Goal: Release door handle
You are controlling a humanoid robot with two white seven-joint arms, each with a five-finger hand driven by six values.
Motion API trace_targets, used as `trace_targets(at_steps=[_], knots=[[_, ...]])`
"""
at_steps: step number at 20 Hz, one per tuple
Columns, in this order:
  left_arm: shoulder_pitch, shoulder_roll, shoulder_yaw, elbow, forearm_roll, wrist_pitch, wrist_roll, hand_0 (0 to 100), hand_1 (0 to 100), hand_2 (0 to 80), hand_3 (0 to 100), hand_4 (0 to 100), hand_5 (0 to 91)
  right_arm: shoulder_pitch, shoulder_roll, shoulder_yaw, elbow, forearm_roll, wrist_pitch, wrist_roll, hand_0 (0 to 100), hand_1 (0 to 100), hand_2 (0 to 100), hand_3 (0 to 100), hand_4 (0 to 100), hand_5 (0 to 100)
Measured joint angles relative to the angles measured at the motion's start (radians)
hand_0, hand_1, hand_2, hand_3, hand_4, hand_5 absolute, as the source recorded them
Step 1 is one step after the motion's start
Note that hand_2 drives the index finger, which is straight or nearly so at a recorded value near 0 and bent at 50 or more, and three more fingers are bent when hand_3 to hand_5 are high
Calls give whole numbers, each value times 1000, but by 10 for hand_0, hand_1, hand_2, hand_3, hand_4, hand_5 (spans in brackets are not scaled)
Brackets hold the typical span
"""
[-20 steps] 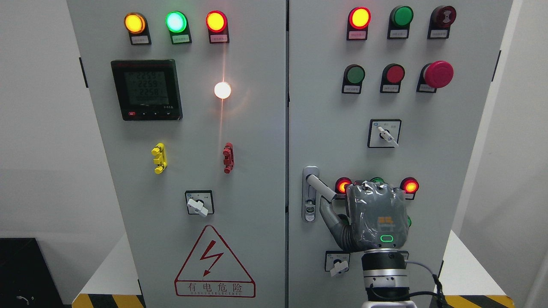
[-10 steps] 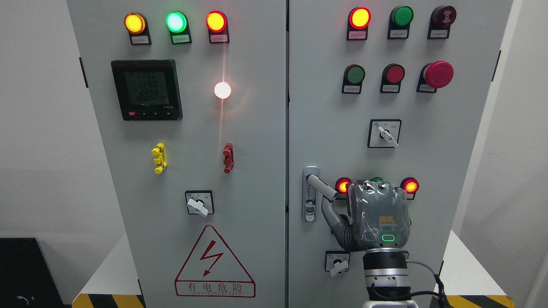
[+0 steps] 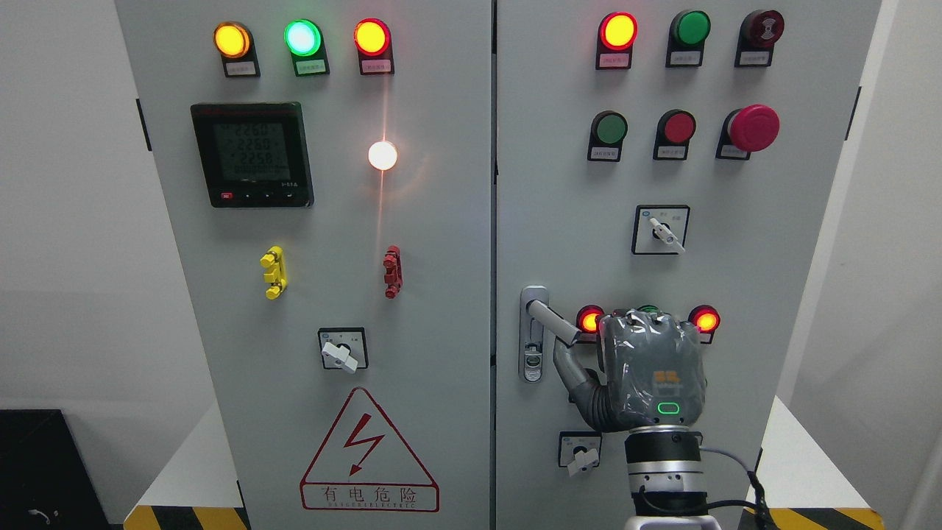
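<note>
Since a second ago our right hand [image 3: 651, 372] has hardly moved. Its thumb sits just under the handle [image 3: 553, 324], which slants up-left; whether the fingers are curled or spread we cannot tell.

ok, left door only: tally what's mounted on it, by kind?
Lit indicator lamps: 4
Digital meter: 1
Coloured clips (one yellow, one red): 2
Rotary selector switch: 1
Warning sign: 1
Total: 9
</note>
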Motion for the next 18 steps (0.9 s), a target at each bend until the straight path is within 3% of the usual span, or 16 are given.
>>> trace_targets(at_steps=[18], knots=[[0, 0, 0, 0, -1, 0, 0, 120, 556, 0, 0, 0, 0, -2, 0, -5, -5, -1, 0, 4, 508, 307, 988, 1000, 1000, 1000]])
